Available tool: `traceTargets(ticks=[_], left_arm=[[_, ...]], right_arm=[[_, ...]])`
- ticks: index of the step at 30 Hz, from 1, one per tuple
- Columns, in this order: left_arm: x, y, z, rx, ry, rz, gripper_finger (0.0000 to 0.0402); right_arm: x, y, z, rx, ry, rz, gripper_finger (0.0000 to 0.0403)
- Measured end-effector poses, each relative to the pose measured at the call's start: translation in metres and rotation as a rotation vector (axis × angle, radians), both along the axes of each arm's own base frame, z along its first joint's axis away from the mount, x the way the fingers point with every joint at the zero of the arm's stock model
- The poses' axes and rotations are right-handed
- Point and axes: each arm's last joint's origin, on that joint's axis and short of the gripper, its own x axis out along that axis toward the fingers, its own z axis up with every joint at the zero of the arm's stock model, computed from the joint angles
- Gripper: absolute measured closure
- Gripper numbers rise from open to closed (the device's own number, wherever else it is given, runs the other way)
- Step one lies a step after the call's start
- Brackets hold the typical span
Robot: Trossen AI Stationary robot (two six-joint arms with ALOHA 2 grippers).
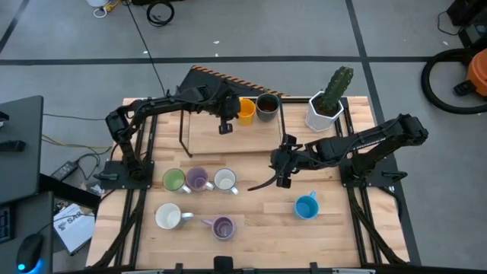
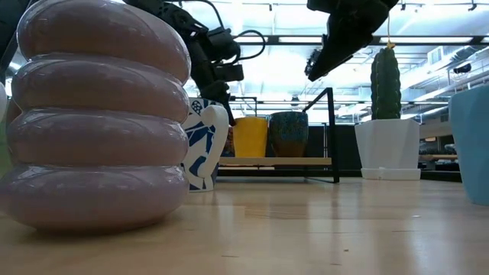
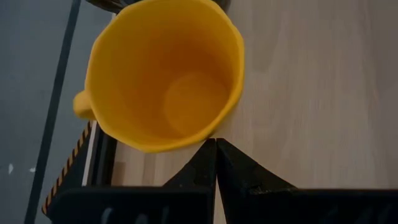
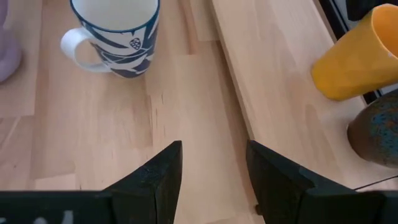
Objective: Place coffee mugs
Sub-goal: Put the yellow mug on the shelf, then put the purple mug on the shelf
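Shelf mugs: I see a glossy yellow ceramic mug (empty) beside a dark brown speckled mug.
Left gripper: fingers pressed together, empty.
Right gripper: spread, empty.

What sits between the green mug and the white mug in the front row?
The high view shows a purple mug between the green mug and white mug.
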Motion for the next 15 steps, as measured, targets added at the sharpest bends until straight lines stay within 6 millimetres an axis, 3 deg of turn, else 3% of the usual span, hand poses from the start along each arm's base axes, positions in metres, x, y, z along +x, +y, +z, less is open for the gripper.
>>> traceTargets(ticks=[8, 15], left_arm=[[-0.005, -0.003, 0.0, -0.025, 0.042, 0.0, 0.0386], [-0.01, -0.047, 0.005, -0.195, 0.154, -0.083, 0.0386]], right_arm=[[0.0, 0.0, 0.0, 0.001, -0.001, -0.002, 0.022], [0.0, 0.001, -0.004, -0.002, 0.0, 0.007, 0.022]])
